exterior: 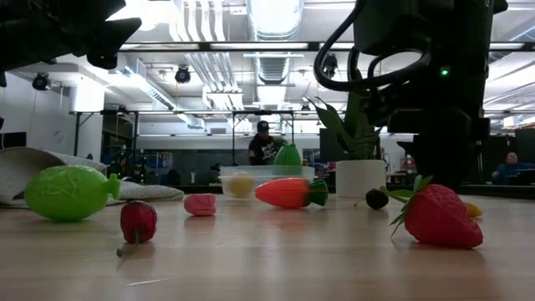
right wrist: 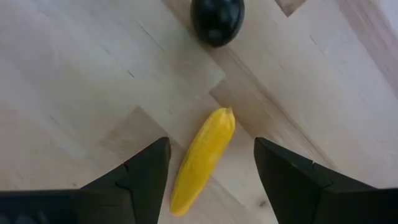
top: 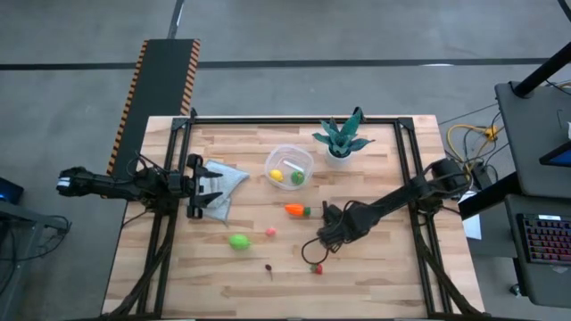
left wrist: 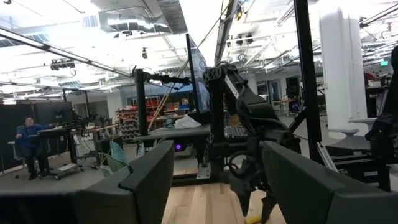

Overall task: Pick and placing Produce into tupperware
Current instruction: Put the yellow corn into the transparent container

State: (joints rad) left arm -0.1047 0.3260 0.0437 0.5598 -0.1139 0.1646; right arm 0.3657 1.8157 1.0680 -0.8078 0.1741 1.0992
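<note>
1. The right gripper (right wrist: 208, 165) is held low over the table with its fingers (right wrist: 140, 171) spread apart and nothing between them but a small yellow piece (right wrist: 202, 160) lying on the wood directly beneath the gap.
2. The long axis of that yellow piece is seen to run along the gap rather than across it (so a straight descent looks enough for the fingers to close on its narrow sides).
3. A dark round piece (right wrist: 217, 18) lies just beyond the yellow piece's tip.
4. From above, the right gripper (top: 332, 234) is well apart from the clear bowl (top: 289, 166), which already holds a lemon (top: 277, 175) and a lime (top: 297, 177).
5. The left gripper (top: 198, 185) waits, fingers apart, over the cloth (top: 227, 181), nearer the bowl.
6. From above, the yellow piece is hidden under the right arm; at table level only its tip shows behind the strawberry (exterior: 436, 216).
</note>
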